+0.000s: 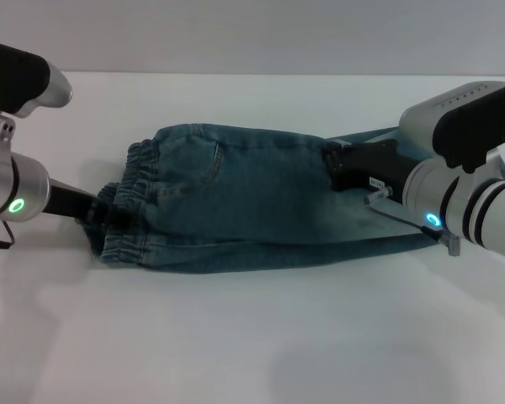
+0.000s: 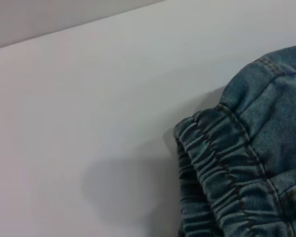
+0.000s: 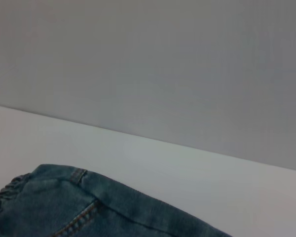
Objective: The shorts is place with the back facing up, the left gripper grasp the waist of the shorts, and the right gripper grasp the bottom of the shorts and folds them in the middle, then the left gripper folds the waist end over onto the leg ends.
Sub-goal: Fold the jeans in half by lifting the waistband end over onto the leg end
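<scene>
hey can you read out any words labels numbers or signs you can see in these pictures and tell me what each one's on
No text can be read.
Small white label on the black blocky right gripper: there is print on it, too small to read.
Blue faded-wash denim shorts with the gathered elastic waistband: no tag, brand or print shows.
Black two-fingered left gripper: no markings show.

White table (image 1: 252, 353), shorts (image 1: 236, 210) atop
</scene>
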`<move>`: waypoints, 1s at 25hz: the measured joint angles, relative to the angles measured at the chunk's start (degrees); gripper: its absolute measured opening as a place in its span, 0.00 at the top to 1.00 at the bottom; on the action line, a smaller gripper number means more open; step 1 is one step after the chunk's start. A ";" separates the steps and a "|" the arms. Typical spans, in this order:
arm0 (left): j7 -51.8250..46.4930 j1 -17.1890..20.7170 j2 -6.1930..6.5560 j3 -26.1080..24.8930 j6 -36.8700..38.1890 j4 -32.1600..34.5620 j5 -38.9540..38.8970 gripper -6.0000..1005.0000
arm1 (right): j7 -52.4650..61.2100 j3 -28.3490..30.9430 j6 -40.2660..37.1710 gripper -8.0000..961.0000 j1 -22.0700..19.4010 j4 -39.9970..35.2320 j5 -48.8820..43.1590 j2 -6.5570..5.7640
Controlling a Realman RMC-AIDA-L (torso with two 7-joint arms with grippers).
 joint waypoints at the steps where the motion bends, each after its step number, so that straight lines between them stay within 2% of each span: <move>1: 0.00 0.00 0.01 -0.12 -0.28 0.00 0.04 0.15 | 0.00 0.00 0.00 0.99 0.05 0.00 -0.03 0.00; 9: 0.01 -0.21 0.04 -0.38 -0.29 -0.47 1.29 0.15 | -0.01 0.06 -0.01 0.99 1.17 1.26 -0.11 -0.06; 17: 0.01 -1.66 0.03 -1.39 -0.99 2.02 1.29 0.15 | -0.02 0.09 -0.01 0.99 1.54 1.66 -0.15 -0.08; 25: -0.42 -2.79 -0.12 -1.49 -4.39 3.17 1.13 0.15 | -0.06 0.09 -0.01 0.99 1.84 1.65 -0.24 -0.09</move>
